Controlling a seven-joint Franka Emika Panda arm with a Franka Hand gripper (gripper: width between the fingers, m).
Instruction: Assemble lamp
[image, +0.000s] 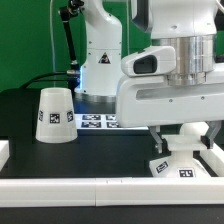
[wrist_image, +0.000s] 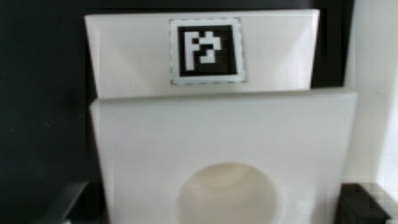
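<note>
The end effector (image: 183, 137) hangs low over the exterior view's right front corner of the counter (image: 30, 150), pointing straight down. Its dark fingers (wrist_image: 71, 203) are spread wide, one at each side of the base (wrist_image: 214, 130). The white body fills the gap between them. They press on it and grip it.

The base (image: 175, 167) is smooth matt white plastic, flared at the foot and narrower above. It lies just beside the white rail (image: 100, 185) at the front, and its tagged faces look towards the exterior camera. In the wrist view it runs lengthwise away from the fingers. The far plate carries one black-and-white square tag (wrist_image: 205, 50), and a broader plain face sits nearer. Low on that nearer face is a pale oval. Hollow or rounded lump, I cannot tell; the picture is soft there. In the exterior view a small white lump shows between the fingers, above the base.

The shade (image: 55, 115) is well apart, towards the exterior view's left. It is a smooth white truncated cone standing upright, axis vertical, narrow end up and wide end on the counter. It shows a square tag on its side.

Between shade and arm the marker board (image: 95, 122) lies flat on the black counter.
</note>
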